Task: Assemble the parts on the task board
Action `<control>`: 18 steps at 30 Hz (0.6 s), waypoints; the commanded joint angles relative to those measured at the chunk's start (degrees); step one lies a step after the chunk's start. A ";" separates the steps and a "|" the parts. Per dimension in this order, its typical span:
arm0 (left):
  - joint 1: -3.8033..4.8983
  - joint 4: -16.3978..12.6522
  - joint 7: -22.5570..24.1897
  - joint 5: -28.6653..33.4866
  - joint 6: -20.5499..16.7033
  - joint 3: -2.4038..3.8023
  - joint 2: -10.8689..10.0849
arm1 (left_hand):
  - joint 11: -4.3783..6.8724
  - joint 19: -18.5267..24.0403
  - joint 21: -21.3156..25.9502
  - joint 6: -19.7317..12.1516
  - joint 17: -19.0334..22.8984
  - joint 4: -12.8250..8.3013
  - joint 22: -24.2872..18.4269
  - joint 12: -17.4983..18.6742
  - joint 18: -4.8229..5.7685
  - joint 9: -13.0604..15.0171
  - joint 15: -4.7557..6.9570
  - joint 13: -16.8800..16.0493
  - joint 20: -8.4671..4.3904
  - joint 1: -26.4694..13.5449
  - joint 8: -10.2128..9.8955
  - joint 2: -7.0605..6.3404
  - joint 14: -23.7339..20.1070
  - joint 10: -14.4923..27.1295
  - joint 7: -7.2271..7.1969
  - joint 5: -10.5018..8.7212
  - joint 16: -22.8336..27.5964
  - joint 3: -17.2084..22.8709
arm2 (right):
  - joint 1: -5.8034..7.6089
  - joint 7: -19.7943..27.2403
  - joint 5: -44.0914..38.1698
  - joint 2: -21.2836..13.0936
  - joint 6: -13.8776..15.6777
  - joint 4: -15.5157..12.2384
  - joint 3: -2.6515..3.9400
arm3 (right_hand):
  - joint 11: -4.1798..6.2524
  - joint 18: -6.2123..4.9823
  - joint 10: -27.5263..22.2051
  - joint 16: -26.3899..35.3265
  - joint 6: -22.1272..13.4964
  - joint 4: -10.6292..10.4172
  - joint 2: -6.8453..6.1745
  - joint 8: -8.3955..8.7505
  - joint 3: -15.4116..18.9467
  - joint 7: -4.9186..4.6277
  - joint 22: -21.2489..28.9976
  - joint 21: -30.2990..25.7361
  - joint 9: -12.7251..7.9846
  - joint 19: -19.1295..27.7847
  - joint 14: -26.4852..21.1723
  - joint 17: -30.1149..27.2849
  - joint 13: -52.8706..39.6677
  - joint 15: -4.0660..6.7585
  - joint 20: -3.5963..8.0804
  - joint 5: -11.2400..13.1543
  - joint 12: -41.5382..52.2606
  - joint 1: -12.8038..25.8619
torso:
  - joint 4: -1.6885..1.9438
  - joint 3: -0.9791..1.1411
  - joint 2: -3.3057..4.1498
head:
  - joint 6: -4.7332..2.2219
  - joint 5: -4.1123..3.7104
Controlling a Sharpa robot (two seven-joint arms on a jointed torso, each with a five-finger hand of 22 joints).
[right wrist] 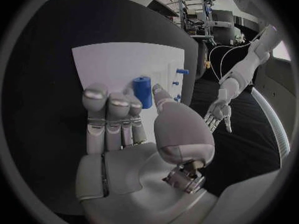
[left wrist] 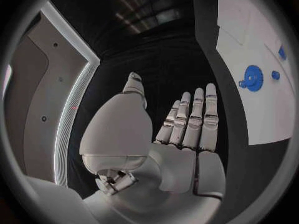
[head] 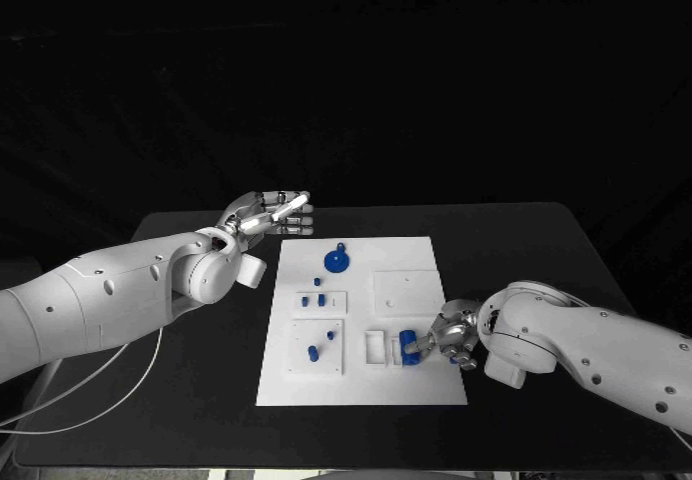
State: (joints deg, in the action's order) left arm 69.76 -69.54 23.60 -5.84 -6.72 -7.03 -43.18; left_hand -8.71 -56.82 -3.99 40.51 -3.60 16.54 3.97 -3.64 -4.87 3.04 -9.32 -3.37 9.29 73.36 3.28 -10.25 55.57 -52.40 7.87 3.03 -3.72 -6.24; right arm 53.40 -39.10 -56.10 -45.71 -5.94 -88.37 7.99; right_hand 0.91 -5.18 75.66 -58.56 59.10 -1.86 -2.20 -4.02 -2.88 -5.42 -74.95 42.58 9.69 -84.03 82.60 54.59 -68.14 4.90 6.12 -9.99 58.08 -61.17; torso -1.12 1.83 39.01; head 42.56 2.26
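Seating a blue cylinder [right wrist: 142, 91] on the board [head: 418, 385]: pinched in right robot hand [head: 450, 338] near board's right edge. Left robot hand [head: 268, 214] wide, empty, beyond board's far-left corner. Next: align and press down.

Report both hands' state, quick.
Left hand: open, fingers straight, holding nothing, beside the task board.
Right hand: at the blue cylinder on the board; whether it grips it cannot be told.
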 commanded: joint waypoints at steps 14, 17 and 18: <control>0.01 -0.53 -0.53 -0.24 -0.08 0.03 0.19 | -0.99 -0.34 0.10 0.20 0.06 -0.42 -0.02 0.23 -0.46 -0.05 -0.56 0.05 -0.27 -0.43 -0.27 1.63 0.36 -0.62 1.55 -0.31 0.23 0.89 | -0.34 0.10 -1.53 3.34 1.81 2.67 -1.21 | -0.33 0.17 -0.33 -0.50 -0.53 -0.54 -0.87 0.36 -0.36 0.08 -1.51 0.04 -0.01 -2.89 0.14 1.10 -0.16 -0.34 -0.34 0.25 0.36 -0.45 | -0.07 -0.04 0.07 | 0.21 0.49; 0.01 -0.50 -0.57 -0.22 0.03 0.03 0.28 | -0.99 -0.38 0.10 0.36 0.06 -0.51 -0.02 0.23 -0.50 -0.04 -0.56 0.04 -0.27 -0.46 -0.26 1.84 0.44 -0.74 1.57 -0.32 0.22 1.00 | -0.34 -0.24 -2.61 3.59 2.36 2.82 -1.52 | -0.28 0.21 -0.35 -0.52 -0.22 0.43 -0.35 0.39 -0.84 0.12 -1.67 -0.07 0.03 -2.87 0.15 1.26 -0.12 -0.31 -0.31 0.35 0.40 -1.13 | -0.08 -0.02 0.08 | 0.26 0.49; 0.01 -0.48 -0.58 -0.22 0.06 0.03 0.32 | -1.02 -0.44 0.09 0.51 0.05 -0.59 -0.01 0.21 -0.52 -0.03 -0.60 0.04 -0.26 -0.57 -0.25 2.10 0.57 -0.86 1.66 -0.32 0.21 1.08 | -0.34 -0.37 -3.06 3.64 2.65 2.86 -1.68 | -0.26 0.24 -0.38 -0.50 -0.05 1.05 0.16 0.37 -1.33 0.13 -1.73 -0.07 0.04 -2.89 0.14 1.28 -0.06 -0.29 -0.31 0.29 0.34 -1.70 | -0.08 -0.02 0.08 | 0.26 0.49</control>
State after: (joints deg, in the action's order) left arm 69.76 -69.92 22.92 -5.91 -6.86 -7.03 -43.02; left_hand -9.61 -57.03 -3.99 40.62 -3.61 16.08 3.97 -3.64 -4.88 3.05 -9.75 -3.37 9.09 72.82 3.28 -8.89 56.00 -52.91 9.62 3.03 -3.72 -5.45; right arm 53.75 -37.75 -56.48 -42.09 -3.87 -86.20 6.97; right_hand 0.70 -4.76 75.45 -58.77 58.96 -1.17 -2.04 -4.02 -4.24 -5.15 -74.94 42.58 9.87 -84.03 82.60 55.83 -68.25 4.90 6.12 -9.99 58.31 -62.24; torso -1.16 1.81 39.07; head 42.78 2.74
